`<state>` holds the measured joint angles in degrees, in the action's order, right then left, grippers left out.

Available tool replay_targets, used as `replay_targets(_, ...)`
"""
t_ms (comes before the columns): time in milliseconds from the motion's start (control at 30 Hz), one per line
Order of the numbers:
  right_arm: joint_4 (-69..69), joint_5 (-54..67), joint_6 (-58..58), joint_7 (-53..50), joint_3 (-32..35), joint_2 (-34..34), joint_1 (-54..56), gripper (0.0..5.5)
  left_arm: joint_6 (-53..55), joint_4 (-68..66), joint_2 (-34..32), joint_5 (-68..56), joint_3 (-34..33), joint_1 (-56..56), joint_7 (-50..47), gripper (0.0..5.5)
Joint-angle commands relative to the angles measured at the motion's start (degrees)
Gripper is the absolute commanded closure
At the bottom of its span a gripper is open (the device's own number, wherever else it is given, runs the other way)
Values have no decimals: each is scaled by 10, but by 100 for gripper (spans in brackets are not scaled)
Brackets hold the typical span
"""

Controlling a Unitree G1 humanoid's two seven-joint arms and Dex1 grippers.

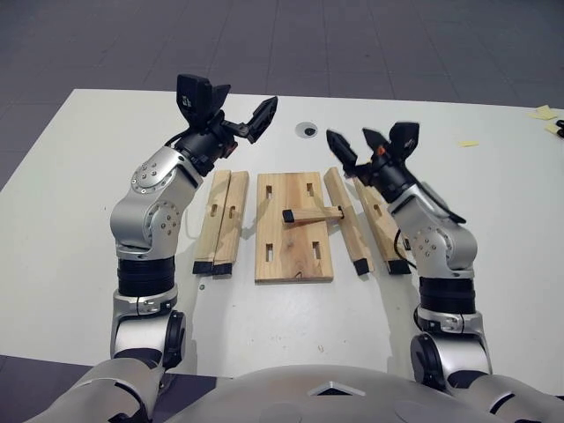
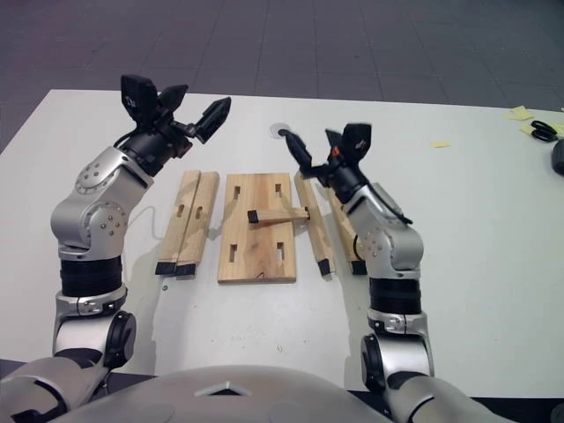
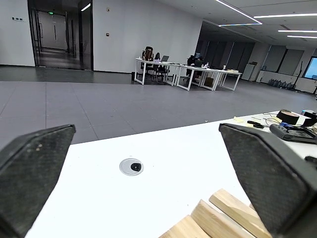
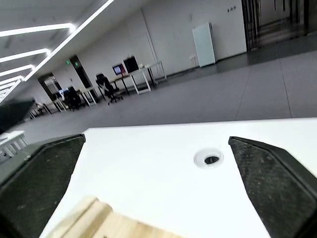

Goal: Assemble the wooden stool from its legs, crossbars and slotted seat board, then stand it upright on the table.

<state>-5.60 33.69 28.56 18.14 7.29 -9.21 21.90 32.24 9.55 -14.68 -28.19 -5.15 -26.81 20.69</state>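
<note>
Seat board [image 1: 294, 256] lies flat at the middle of the white desk [image 1: 79, 176], slots facing up, long edges running away from the robot. Crossbar [image 1: 315, 213] rests across it: the black-capped end sits near the board's middle, and the other end passes the board's right edge and reaches the inner right leg [image 1: 351, 231]. That leg lies just beside the board's right edge. Outer right leg [image 1: 379, 227] lies beside it, farther from the board and partly under the right forearm. Left leg pair [image 1: 220, 225] lies left of the board, its two pieces side by side and touching. A narrow strip of desk separates the pair from the board's left edge. Black caps on all four legs point toward the robot.

Left tool [image 1: 245, 104] hangs above the desk beyond the far ends of the left leg pair, fingers well apart, holding nothing. Right tool [image 1: 351, 139] hangs beyond the board's far right corner, over the far end of the inner right leg, fingers apart, holding nothing.

Cable port [image 1: 307, 129] sits in the desk beyond the board's far edge, between the two tools. White desk surface runs from the left leg pair out to the desk's left edge, and from the outer right leg out toward yellow notes [image 1: 544, 112] near the far right edge. A further band of desk lies on the near side of the board.
</note>
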Motion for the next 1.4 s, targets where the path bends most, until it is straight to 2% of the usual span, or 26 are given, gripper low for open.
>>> replay_targets(33,-44,45,14,-4,31,0,37,12,4,7,-3,5,6,5,4,10)
replay_targets(100,-67,60,35,12,29,-18,20,12,5,9,-3,4,6,6,3,10)
replay_targets(333,-135,84,181,24,1,-89,-153,12,14,19,-9,3,2,19,-1,10)
replay_targets(467,-177,116,264,5,-9,-91,-215,12,19,28,-9,3,2,28,-5,10)
replay_targets(600,-199,121,320,-32,-15,-89,-226,12,24,37,-9,5,6,34,-6,10)
replay_targets(833,-227,99,309,-53,-20,-94,-219,120,30,45,-6,3,7,42,-5,10)
replay_targets(1067,-226,86,319,-63,-11,-103,-228,12,32,51,-6,4,9,47,-6,10)
replay_targets(1167,-235,93,339,-70,-16,-96,-243,12,33,51,-7,4,8,47,-6,10)
replay_targets(1400,-228,97,363,-106,5,-65,-224,121,31,47,-7,6,8,46,-8,10)
